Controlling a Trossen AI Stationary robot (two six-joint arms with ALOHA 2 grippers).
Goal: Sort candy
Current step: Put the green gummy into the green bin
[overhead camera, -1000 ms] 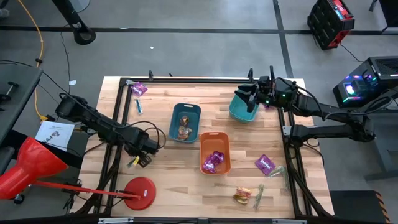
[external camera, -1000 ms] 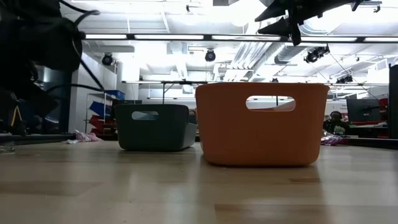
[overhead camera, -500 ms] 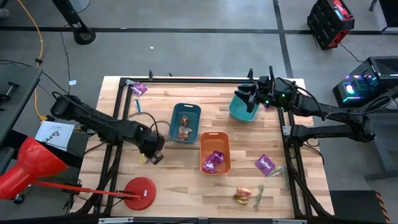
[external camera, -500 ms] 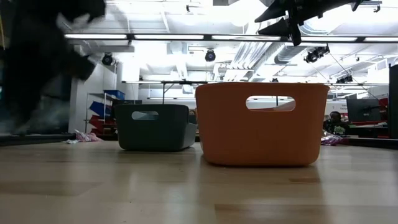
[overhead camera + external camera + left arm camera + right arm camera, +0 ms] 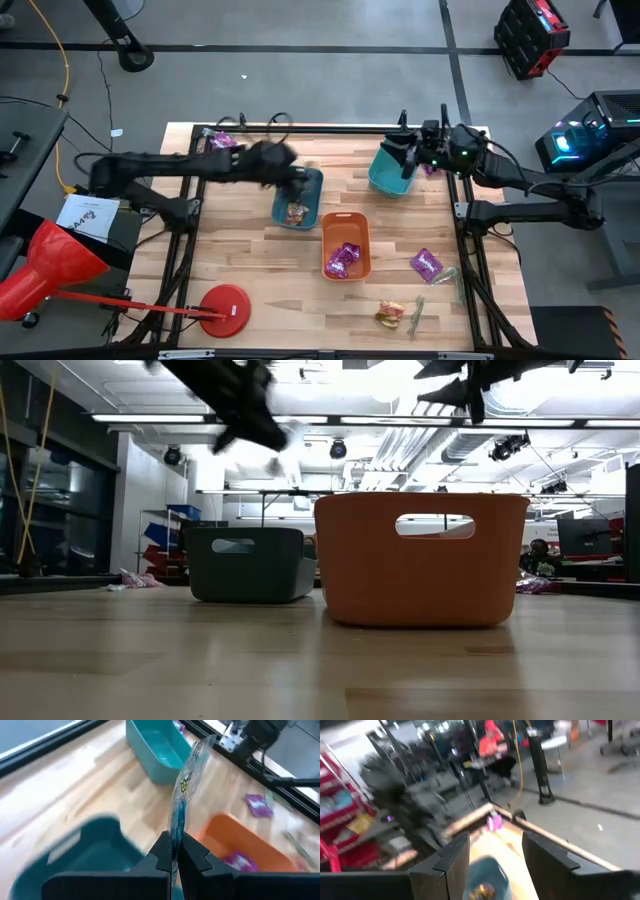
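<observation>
Left gripper (image 5: 172,856) is clenched on a thin blue stick candy (image 5: 186,785), which stands up between the fingertips in a clear wrapper. In the high view the left arm reaches across the far part of the table (image 5: 250,290), its gripper (image 5: 292,176) blurred, just at the far edge of the dark teal bin (image 5: 297,197). That bin holds orange-brown-gold wrapped candy (image 5: 295,212).

Right gripper (image 5: 412,160) hangs over the light teal bin (image 5: 390,172) at the far right of the table; its fingers (image 5: 454,857) stand apart with nothing between them.

The orange bin (image 5: 346,245) sits nearer the front, just beside the dark teal bin, and holds shiny purple packets (image 5: 344,258). Loose candy on the table: a purple packet (image 5: 426,264) right of the orange bin, a pale green stick (image 5: 416,312) and a gold-wrapped piece (image 5: 388,316) near the front right, and one purple packet (image 5: 222,142) at the far left corner.

A red disc (image 5: 226,308) lies at the front left
</observation>
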